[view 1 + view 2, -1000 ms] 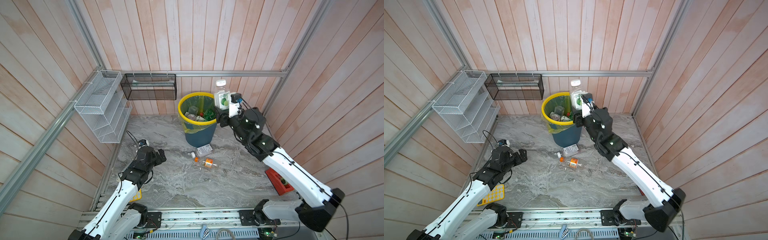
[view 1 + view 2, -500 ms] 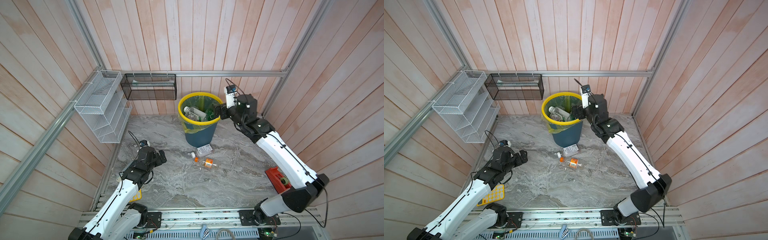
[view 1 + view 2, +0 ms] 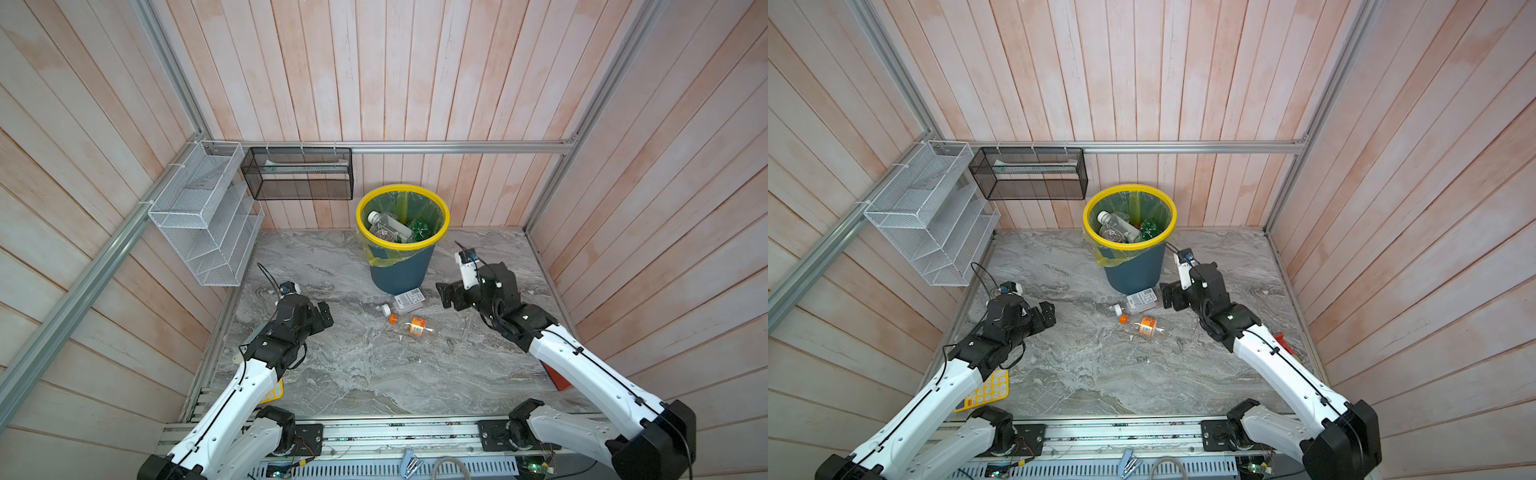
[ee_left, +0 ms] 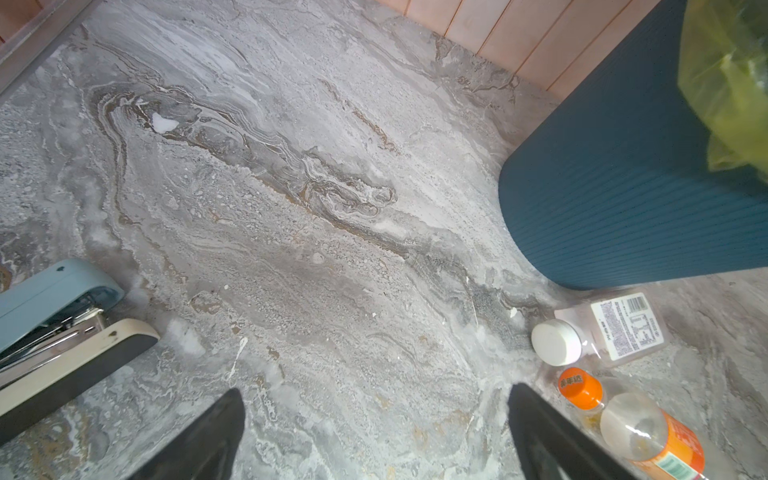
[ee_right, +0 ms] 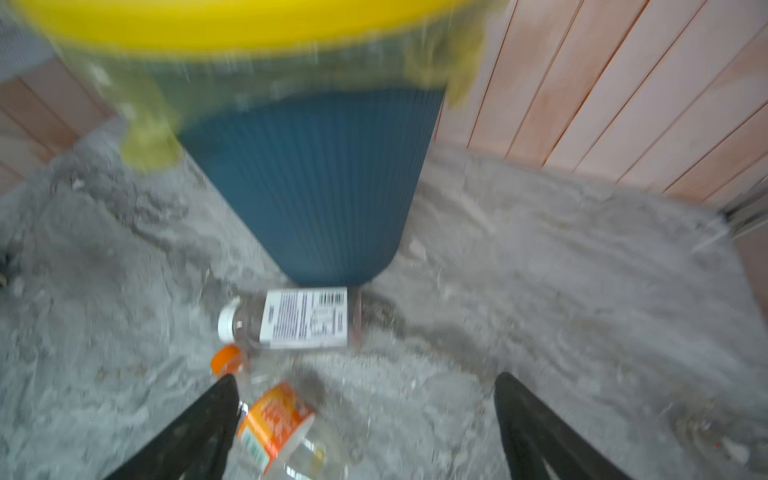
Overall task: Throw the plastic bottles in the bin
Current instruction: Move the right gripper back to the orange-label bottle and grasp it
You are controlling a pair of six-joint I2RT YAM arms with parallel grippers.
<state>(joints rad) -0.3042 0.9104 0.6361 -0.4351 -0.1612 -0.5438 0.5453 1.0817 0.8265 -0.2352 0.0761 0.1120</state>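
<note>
The bin [image 3: 401, 266], dark teal with a yellow rim and a yellow-green liner, stands at the back wall and holds several plastic bottles [image 3: 388, 226]. Two more lie on the floor in front of it: a clear white-capped one with a white label [image 3: 409, 300] [image 5: 303, 318] and a clear one with an orange cap and label [image 3: 415, 324] [image 4: 648, 432]. My right gripper [image 3: 446, 295] [image 5: 365, 379] hangs open and empty just right of them, low beside the bin. My left gripper [image 3: 324, 318] [image 4: 375, 392] is open and empty over bare floor to their left.
A white wire rack [image 3: 199, 216] and a black mesh basket [image 3: 297, 174] hang on the walls at the back left. A yellow holed tray [image 3: 988, 388] lies under my left arm. A red object [image 3: 1283, 340] sits beneath my right arm. A pale blue stapler [image 4: 54, 328] lies near my left gripper.
My right gripper held a clear bottle above the bin, opened and dropped it in, then swung down to the floor right of the bin. The left arm barely moved.
</note>
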